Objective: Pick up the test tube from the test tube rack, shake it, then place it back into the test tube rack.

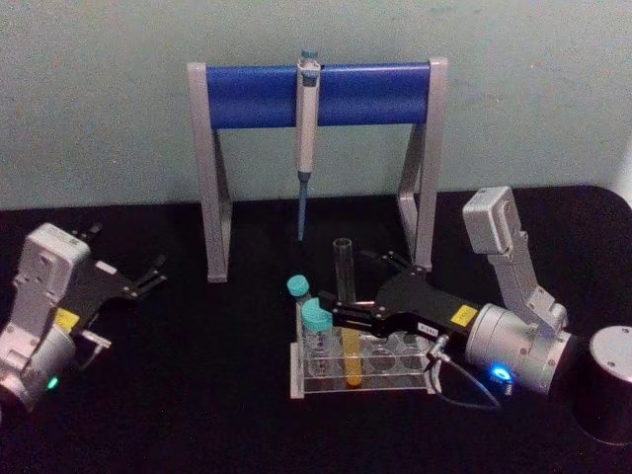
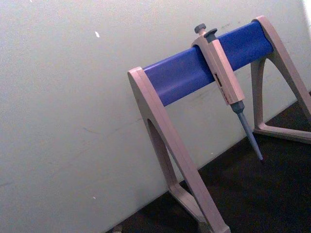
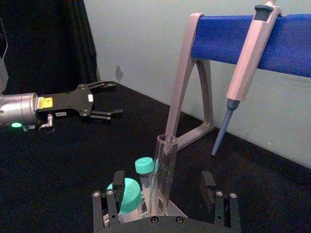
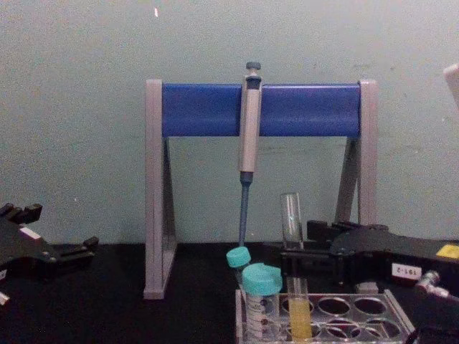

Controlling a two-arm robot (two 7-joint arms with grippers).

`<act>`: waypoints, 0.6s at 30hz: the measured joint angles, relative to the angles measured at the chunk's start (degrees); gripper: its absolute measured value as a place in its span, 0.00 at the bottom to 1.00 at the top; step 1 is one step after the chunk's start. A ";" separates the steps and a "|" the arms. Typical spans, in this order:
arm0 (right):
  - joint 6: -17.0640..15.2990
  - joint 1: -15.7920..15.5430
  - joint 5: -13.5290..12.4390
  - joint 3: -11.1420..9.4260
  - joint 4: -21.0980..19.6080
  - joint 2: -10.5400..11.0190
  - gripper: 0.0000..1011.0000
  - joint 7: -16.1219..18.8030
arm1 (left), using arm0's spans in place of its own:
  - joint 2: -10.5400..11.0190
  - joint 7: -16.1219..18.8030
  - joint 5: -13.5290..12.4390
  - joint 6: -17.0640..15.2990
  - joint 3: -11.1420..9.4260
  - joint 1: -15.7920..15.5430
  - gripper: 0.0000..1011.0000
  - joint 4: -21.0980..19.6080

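Capped tubes (image 1: 316, 318) crowd test tube (image 1: 344, 259) (right gripper (image 1: 355, 288) prob. astride).

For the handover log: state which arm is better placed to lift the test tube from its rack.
Right. The right gripper has its open fingers on either side of the test tube, just above the test tube rack. The left gripper sits far to the left, away from the rack.
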State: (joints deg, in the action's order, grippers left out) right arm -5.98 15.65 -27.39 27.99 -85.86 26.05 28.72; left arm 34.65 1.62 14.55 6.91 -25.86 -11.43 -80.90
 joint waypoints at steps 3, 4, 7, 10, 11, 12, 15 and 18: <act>0.06 0.07 0.01 0.11 0.08 0.04 0.99 0.23 | 0.00 0.00 0.00 0.00 0.00 0.00 0.99 0.00; 0.12 0.14 0.07 0.20 0.14 0.05 0.99 0.28 | 0.00 0.00 0.00 0.00 0.00 0.00 0.99 0.00; 0.15 0.16 0.09 0.22 0.16 0.05 0.99 0.29 | 0.00 0.00 0.00 0.00 0.00 0.00 0.99 0.00; 0.17 0.16 0.09 0.21 0.16 0.05 0.99 0.29 | 0.00 0.00 0.00 0.00 0.00 0.00 0.99 0.00; 0.17 0.16 0.09 0.21 0.16 0.04 0.99 0.28 | 0.00 0.00 0.00 0.00 0.00 0.00 0.99 0.00; 0.18 0.16 0.09 0.20 0.16 0.04 0.99 0.27 | 0.00 0.00 0.00 0.00 0.00 0.00 0.99 0.00; 0.18 0.16 0.09 0.19 0.16 0.04 0.99 0.26 | 0.00 0.00 0.00 0.00 0.00 0.00 0.99 0.00; 0.18 0.16 0.10 0.18 0.16 0.04 0.96 0.26 | 0.00 0.00 0.00 0.00 0.00 0.00 0.99 0.00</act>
State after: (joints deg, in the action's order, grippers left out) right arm -5.80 15.80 -27.29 28.17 -85.71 26.09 28.98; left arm 34.65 1.62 14.55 6.91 -25.87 -11.43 -80.90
